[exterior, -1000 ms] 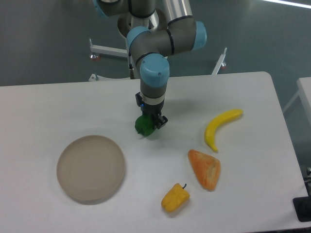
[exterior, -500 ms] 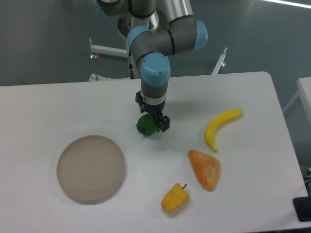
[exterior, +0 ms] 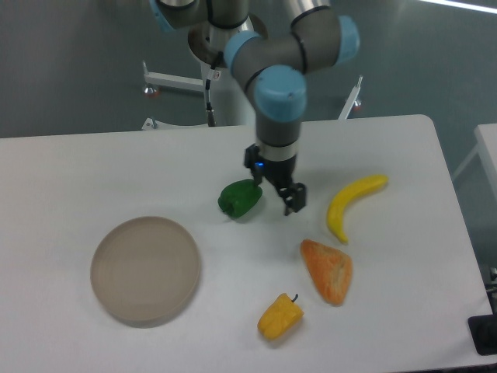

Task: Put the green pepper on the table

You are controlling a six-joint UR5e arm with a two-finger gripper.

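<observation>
The white worktop [exterior: 93, 167] now carries the green pepper [exterior: 239, 198], lying on its side just above and right of the beige plate [exterior: 145, 269], so the placing looks done. The hand [exterior: 280, 194] hangs right of the pepper, fingers apparently spread and empty. Half a second ago it gripped the pepper; it has since let go and shifted right.

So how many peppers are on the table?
2. The green pepper lies near the middle, just left of the gripper. The yellow pepper sits near the front edge, below the orange wedge.
</observation>
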